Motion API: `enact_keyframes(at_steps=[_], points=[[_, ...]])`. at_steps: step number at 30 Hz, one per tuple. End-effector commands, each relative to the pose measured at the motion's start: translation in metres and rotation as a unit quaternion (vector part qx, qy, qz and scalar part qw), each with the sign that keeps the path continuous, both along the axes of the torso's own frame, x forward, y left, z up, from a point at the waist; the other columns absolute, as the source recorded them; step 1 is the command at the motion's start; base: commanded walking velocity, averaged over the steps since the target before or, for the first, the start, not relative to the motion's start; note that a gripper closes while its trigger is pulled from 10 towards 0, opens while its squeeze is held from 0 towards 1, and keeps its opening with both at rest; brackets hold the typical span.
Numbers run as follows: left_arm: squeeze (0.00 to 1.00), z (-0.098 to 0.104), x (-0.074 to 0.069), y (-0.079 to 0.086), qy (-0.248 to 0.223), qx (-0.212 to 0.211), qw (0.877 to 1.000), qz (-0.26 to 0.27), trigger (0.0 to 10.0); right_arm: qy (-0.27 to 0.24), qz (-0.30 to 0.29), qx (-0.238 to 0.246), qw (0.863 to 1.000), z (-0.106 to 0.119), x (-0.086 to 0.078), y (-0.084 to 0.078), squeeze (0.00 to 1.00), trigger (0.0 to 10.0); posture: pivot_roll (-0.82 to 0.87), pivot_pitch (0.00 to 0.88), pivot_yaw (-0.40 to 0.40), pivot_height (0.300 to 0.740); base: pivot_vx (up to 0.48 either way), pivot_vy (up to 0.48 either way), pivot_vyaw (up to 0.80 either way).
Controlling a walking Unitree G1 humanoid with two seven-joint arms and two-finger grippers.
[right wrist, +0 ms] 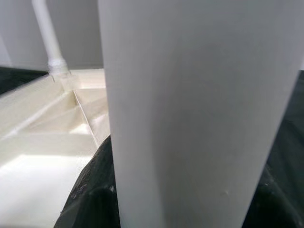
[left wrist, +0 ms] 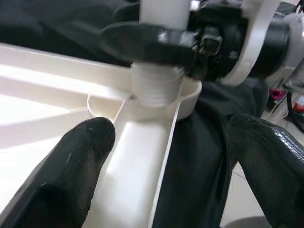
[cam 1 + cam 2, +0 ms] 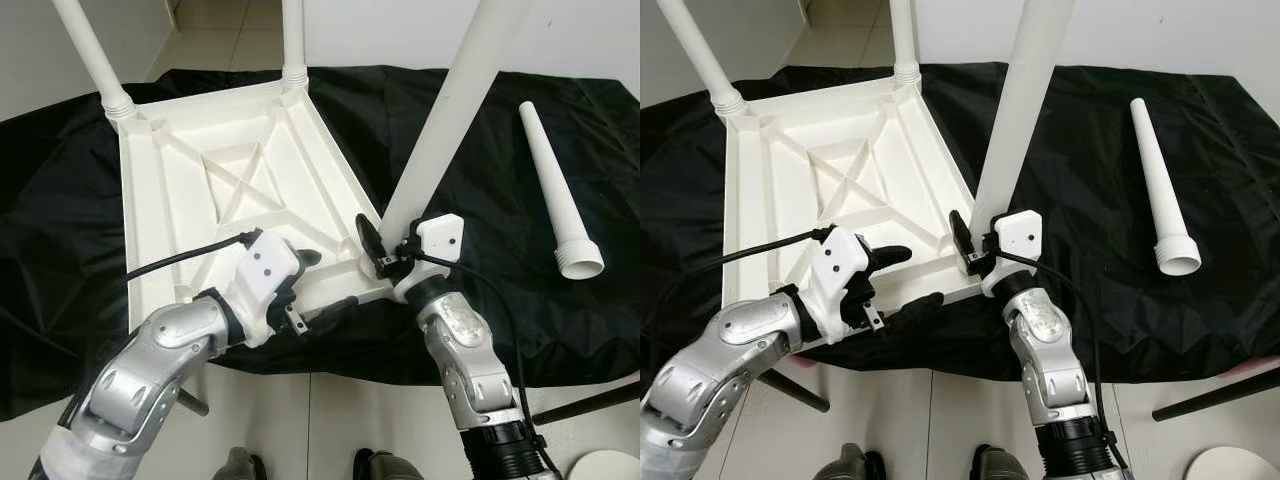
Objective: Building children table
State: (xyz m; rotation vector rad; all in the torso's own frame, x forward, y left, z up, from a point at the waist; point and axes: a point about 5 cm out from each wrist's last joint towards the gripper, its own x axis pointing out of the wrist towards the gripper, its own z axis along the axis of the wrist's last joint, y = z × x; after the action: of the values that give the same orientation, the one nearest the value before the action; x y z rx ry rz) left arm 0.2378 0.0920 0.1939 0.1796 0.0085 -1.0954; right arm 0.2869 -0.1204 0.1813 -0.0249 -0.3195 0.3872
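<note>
**Third leg going into its socket, one leg still loose**

The white plastic tabletop (image 3: 230,190) lies upside down on the black cloth (image 3: 480,330) in front of me, ribbed underside up. Two legs already stand in the far corners: one at about 11 o'clock (image 3: 95,60), the other at about 12 o'clock (image 3: 292,40). I judge those two done.

The third leg (image 3: 450,110) is the one in hand. My right gripper (image 3: 385,250) is clamped around its lower end, just above the near-right corner socket (image 2: 190,97) at about 5 o'clock of the tabletop. The left wrist view shows the leg's threaded end (image 2: 156,85) sitting in the mouth of that socket with several threads exposed, so I take it as started but not fully seated. The leg also leans away toward 1 o'clock, so it may need straightening before it will turn home.

My left gripper (image 3: 310,290) sits at the tabletop's near edge with its fingers (image 2: 71,171) spread apart, one over the white rim and one over the cloth; it is holding nothing that I can see.

The fourth leg (image 3: 555,190) lies loose on the cloth well off at 3 o'clock, threaded end toward me. The near-left corner is hidden behind my left arm.
</note>
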Motion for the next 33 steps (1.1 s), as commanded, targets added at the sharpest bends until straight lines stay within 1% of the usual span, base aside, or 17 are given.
enact_keyframes(at_steps=[1, 8, 10, 11, 13, 18, 23, 26, 28, 30, 33], points=[[0.0, 0.003, -0.01, -0.002, 0.008, 0.002, 0.997, -0.072, 10.0, 0.009, -0.006, -0.006, 1.0, -0.004, -0.003, -0.005, 0.0, 10.0, -0.04, 0.176, 0.052, 0.74, 0.0, 0.0, 0.0], [0.0, 0.004, -0.01, -0.002, 0.013, 0.0, 0.997, -0.071, 10.0, 0.019, -0.023, -0.023, 0.999, -0.006, -0.003, -0.014, 0.0, 10.0, -0.04, 0.185, 0.057, 0.74, 0.0, 0.0, 0.0], [0.0, 0.006, -0.01, -0.002, 0.015, 0.0, 0.997, -0.072, 10.0, 0.022, -0.032, -0.043, 0.998, -0.01, -0.003, -0.019, 0.0, 10.0, -0.04, 0.186, 0.062, 0.74, 0.0, 0.0, 0.0], [0.0, 0.006, -0.01, -0.002, 0.015, 0.0, 0.997, -0.072, 10.0, 0.022, -0.032, -0.043, 0.998, -0.01, -0.003, -0.019, 0.0, 10.0, -0.04, 0.186, 0.062, 0.74, 0.0, 0.0, 0.0], [0.0, 0.006, -0.011, -0.001, 0.016, 0.001, 0.997, -0.073, 10.0, 0.026, -0.029, -0.064, 0.997, -0.015, -0.004, -0.023, 0.0, 10.0, -0.04, 0.186, 0.064, 0.74, 0.0, 0.0, 0.0], [0.0, 0.007, -0.01, 0.0, 0.016, 0.003, 0.997, -0.073, 10.0, 0.031, -0.024, -0.073, 0.997, -0.019, -0.005, -0.024, 0.0, 10.0, -0.04, 0.186, 0.067, 0.74, 0.0, 0.0, 0.0], [0.0, 0.008, -0.01, 0.001, 0.015, 0.004, 0.997, -0.072, 10.0, 0.031, -0.007, -0.092, 0.995, -0.022, -0.008, -0.022, 0.0, 10.0, -0.04, 0.186, 0.067, 0.74, 0.0, 0.0, 0.0], [0.0, 0.009, -0.009, 0.002, 0.013, 0.006, 0.998, -0.069, 10.0, 0.028, 0.017, -0.115, 0.993, -0.026, -0.013, -0.018, 0.0, 10.0, -0.03, 0.186, 0.067, 0.74, 0.0, 0.0, 0.0], [0.0, 0.009, -0.009, 0.002, 0.013, 0.006, 0.998, -0.069, 10.0, 0.028, 0.017, -0.115, 0.993, -0.026, -0.013, -0.018, 0.0, 10.0, -0.03, 0.186, 0.067, 0.74, 0.0, 0.0, 0.0], [0.0, 0.009, -0.009, 0.004, 0.011, 0.006, 0.998, -0.065, 10.0, 0.023, 0.057, -0.144, 0.988, -0.032, -0.021, -0.014, 0.0, 10.0, -0.03, 0.186, 0.067, 0.74, 0.0, 0.0, 0.0], [0.0, 0.01, -0.008, 0.004, 0.011, 0.006, 0.998, -0.064, 10.0, 0.018, 0.079, -0.159, 0.984, -0.035, -0.025, -0.012, 0.0, 10.0, -0.03, 0.187, 0.069, 0.74, 0.0, 0.0, 0.0]])
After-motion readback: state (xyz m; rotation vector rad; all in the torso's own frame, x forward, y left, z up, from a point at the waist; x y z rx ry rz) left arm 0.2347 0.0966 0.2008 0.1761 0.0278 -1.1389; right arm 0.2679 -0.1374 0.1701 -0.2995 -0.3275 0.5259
